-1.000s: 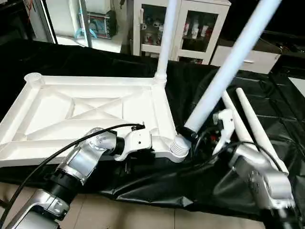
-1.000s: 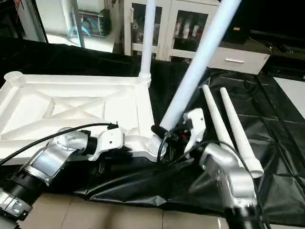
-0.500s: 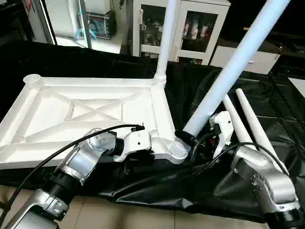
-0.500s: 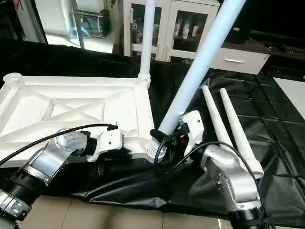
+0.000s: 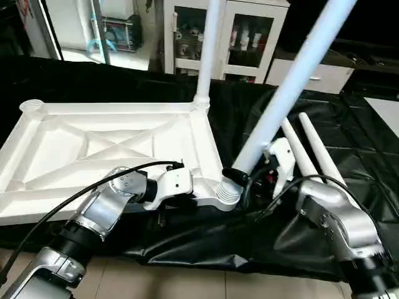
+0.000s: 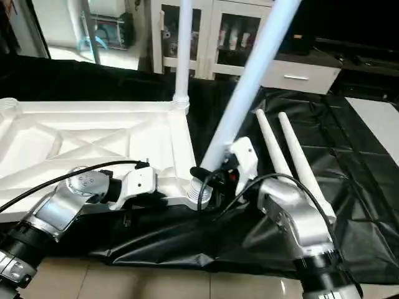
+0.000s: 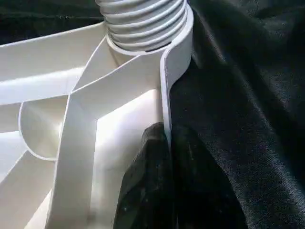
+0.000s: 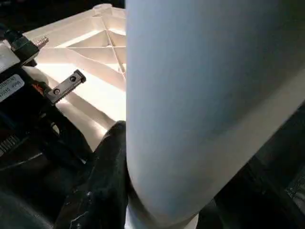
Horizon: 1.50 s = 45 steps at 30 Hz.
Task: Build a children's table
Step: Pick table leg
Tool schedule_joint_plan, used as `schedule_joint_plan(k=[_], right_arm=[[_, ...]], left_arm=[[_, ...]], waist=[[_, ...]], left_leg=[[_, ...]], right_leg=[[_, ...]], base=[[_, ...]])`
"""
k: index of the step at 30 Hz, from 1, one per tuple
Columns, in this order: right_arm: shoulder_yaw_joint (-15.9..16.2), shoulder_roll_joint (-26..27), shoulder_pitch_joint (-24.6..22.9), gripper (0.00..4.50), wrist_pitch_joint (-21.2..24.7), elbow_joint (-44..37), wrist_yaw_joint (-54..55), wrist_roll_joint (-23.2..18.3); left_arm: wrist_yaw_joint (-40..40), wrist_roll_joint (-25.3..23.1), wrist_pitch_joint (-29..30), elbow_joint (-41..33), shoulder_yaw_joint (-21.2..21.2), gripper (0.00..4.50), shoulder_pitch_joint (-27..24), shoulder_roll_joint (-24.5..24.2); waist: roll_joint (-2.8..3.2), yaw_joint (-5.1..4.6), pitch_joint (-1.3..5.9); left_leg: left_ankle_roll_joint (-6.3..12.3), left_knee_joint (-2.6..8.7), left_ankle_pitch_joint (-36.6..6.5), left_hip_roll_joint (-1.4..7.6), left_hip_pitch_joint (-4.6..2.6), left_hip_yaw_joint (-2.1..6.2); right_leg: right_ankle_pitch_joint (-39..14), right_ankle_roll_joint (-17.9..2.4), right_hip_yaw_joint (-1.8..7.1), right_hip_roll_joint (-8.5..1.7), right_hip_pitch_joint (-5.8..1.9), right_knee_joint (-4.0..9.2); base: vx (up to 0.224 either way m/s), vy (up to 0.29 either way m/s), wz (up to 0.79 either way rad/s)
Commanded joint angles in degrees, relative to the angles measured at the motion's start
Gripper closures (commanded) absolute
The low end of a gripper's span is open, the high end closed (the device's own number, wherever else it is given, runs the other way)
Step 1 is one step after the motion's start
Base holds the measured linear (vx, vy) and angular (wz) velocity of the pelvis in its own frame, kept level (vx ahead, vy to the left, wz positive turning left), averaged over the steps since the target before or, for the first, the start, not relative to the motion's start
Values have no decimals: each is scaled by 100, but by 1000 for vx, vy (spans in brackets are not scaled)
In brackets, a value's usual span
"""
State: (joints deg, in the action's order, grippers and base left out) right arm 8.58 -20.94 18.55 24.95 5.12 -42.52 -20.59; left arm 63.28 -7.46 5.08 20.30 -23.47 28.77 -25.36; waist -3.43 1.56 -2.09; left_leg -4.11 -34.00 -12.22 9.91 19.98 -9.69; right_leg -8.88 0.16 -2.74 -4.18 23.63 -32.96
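The left end effector [image 7: 164,191] is pinched tight on the near side wall of the tabletop [image 5: 118,149], one black finger on each face of the thin rim, just beside the near right corner socket [image 5: 225,193]. The right end effector [image 5: 244,179] is clamped around the lower end of a tilted leg [image 5: 283,93], its black fingers [image 8: 102,186] pressed against the tube just above the ribbed end, which sits in that same corner socket while the tube leans up and away to the right. Four white tapered legs can be counted: the tilted one in the right end effector, one upright leg [image 5: 207,50] standing in the far right corner socket, and two loose legs [image 5: 312,152] lying side by side on the cloth just behind the right arm. There is one tabletop, lying upside down with its X-ribbed underside facing up; its far left corner socket [image 5: 31,106] stands open. Everything rests on a bench draped in wrinkled black cloth [image 5: 349,131], whose front edge hangs over a tiled floor [image 5: 187,283]. Behind the bench stand a white cabinet with glass doors [image 5: 240,40] and, to the right, a low white drawer unit [image 5: 308,75].
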Motion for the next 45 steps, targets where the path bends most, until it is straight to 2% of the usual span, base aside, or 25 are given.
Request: schedule_joint_plan(k=[1,8,10,11,17,20,25,28,30,36,38,40,41,43,45], right_arm=[[804,-104,-173,265,288,368,-46,767],[829,-100,-140,265,262,399,-55,781],[965,-101,72,265,120,390,-154,853],[1014,-106,133,265,63,375,-196,881],[1033,-57,187,265,50,375,-228,894],[1096,-54,164,265,-2,443,-284,962],[1279,-45,249,265,-54,390,-447,971],[1184,75,319,265,-80,374,-376,875],[989,215,391,265,-135,460,-266,783],[1120,153,287,265,-302,318,-432,841],[1051,198,265,265,-280,327,-355,801],[695,336,227,265,-243,527,-1,715],[656,347,223,265,-239,546,26,699],[249,433,188,265,-177,711,257,490],[58,422,156,265,-140,748,311,373]], left_arm=[[1,-67,-21,-12,-189,450,-49,95],[4,-65,-13,-19,-190,450,-52,94],[20,-62,12,-57,-191,450,-68,80],[25,-62,20,-69,-189,450,-75,77],[31,-66,28,-93,-196,450,-97,73],[50,-61,34,-111,-205,450,-113,70],[97,-74,26,-130,-230,450,-132,65],[97,-82,21,-134,-240,450,-136,69],[95,-90,26,-144,-249,450,-140,70],[107,-117,13,-155,-254,450,-158,70],[99,-123,5,-143,-252,450,-155,73],[82,-131,4,-147,-244,450,-161,69],[81,-131,5,-147,-242,450,-162,68],[83,-126,7,-151,-229,450,-165,51],[80,-124,9,-152,-221,450,-168,44]], waist=[[25,0,118],[32,5,113],[33,0,115],[30,-26,112],[24,-37,106],[41,-40,95],[49,-68,112],[49,-81,120],[47,-97,121],[53,-96,121],[55,-93,128],[52,-91,127],[50,-89,129],[56,-88,126],[63,-87,121]], left_leg=[[-40,555,-2616,283,-13,208],[-53,578,-2705,299,-21,209],[-64,585,-2729,304,-12,219],[-84,604,-2733,308,27,239],[-38,592,-2699,301,-18,205],[-41,598,-2718,304,-15,213],[-56,629,-2695,318,6,216],[-50,623,-2686,318,-7,207],[-47,624,-2666,317,-2,204],[-27,620,-2605,321,-10,191],[-20,623,-2550,322,-1,189],[-18,626,-2494,325,1,182],[-21,626,-2487,324,-1,180],[-19,621,-2516,321,-14,173],[-32,623,-2588,321,-22,184]], right_leg=[[-4110,-242,186,-443,-73,612],[-3972,-263,178,-445,-48,605],[-3963,-273,172,-454,-60,597],[-3921,-286,161,-457,-92,577],[-3945,-309,176,-459,-53,615],[-4012,-290,173,-461,-49,624],[-3701,-380,167,-452,-90,603],[-3636,-439,178,-456,-78,593],[-3609,-466,180,-457,-80,592],[-3617,-474,189,-457,-83,595],[-3550,-495,193,-458,-92,583],[-3449,-540,199,-456,-95,572],[-3447,-546,200,-454,-93,568],[-3499,-545,200,-454,-82,584],[-3622,-513,185,-458,-81,601]], base=[[0,0,0],[0,0,0],[0,0,0],[0,0,0],[0,0,0],[0,0,0],[0,0,0],[0,0,0],[0,0,0],[0,0,0],[0,0,0],[0,0,0],[0,0,0],[0,0,0],[0,0,0]])
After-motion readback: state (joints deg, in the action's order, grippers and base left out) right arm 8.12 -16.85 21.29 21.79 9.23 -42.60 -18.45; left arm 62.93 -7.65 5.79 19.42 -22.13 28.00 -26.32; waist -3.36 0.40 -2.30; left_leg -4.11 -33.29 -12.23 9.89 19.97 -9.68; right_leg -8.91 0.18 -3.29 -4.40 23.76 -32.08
